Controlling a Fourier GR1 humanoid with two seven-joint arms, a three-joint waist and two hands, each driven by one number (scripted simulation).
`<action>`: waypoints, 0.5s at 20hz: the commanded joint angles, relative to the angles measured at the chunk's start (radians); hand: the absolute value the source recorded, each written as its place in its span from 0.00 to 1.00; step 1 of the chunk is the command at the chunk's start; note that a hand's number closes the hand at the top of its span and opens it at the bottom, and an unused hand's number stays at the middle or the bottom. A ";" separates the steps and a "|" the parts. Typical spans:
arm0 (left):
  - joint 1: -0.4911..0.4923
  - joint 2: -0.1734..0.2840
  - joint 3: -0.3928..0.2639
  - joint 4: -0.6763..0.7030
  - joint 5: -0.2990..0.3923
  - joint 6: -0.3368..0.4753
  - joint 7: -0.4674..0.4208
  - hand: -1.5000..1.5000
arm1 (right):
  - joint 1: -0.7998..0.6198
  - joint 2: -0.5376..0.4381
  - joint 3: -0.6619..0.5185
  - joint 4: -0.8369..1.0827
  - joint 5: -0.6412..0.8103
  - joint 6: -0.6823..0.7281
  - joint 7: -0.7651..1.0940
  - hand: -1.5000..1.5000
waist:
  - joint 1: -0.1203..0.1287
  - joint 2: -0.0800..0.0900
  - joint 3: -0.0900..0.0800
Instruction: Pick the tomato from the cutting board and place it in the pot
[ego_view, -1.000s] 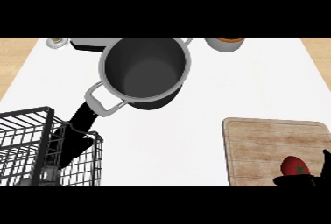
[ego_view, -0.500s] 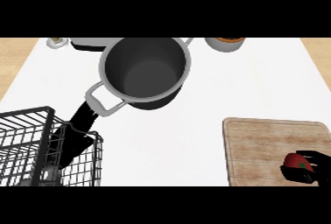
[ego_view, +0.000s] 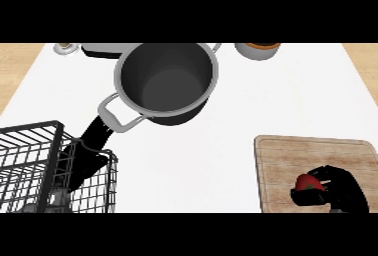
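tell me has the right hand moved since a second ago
Yes. The right hand has closed round the tomato, shifting slightly left over the cutting board.

Counting what's showing: 1 pot (ego_view: 166, 80), big, grey, w/ 1 handle showing on its near-left side. 1 cutting board (ego_view: 314, 160), wooden. 1 tomato (ego_view: 306, 182), red, held in the right hand above that board. 1 wire basket (ego_view: 44, 170), black, lower left. 2 hands showing: right hand (ego_view: 336, 192) over the board, left hand (ego_view: 85, 162) by the basket. At the far edge, 2 small bowl-type items: 1 at left (ego_view: 66, 48), 1 at right (ego_view: 258, 50), plus 1 grey item (ego_view: 103, 49) peeking out behind the pot, can't tell what kind. 1 white counter (ego_view: 244, 110) carrying it all.
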 joint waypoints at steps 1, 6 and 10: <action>-0.030 -0.043 -0.086 -0.022 0.013 -0.077 -0.007 0.50 | -0.055 0.148 0.264 -0.014 0.163 0.003 0.085 1.00 | 0.018 0.001 0.007; -0.088 -0.062 -0.073 -0.021 0.019 -0.051 0.034 0.50 | -0.101 0.201 0.590 0.038 0.275 -0.064 0.228 1.00 | 0.016 -0.004 0.008; -0.034 -0.056 -0.066 -0.004 0.020 -0.078 -0.003 0.50 | -0.135 0.202 0.755 0.022 0.333 -0.102 0.388 1.00 | 0.007 -0.007 0.008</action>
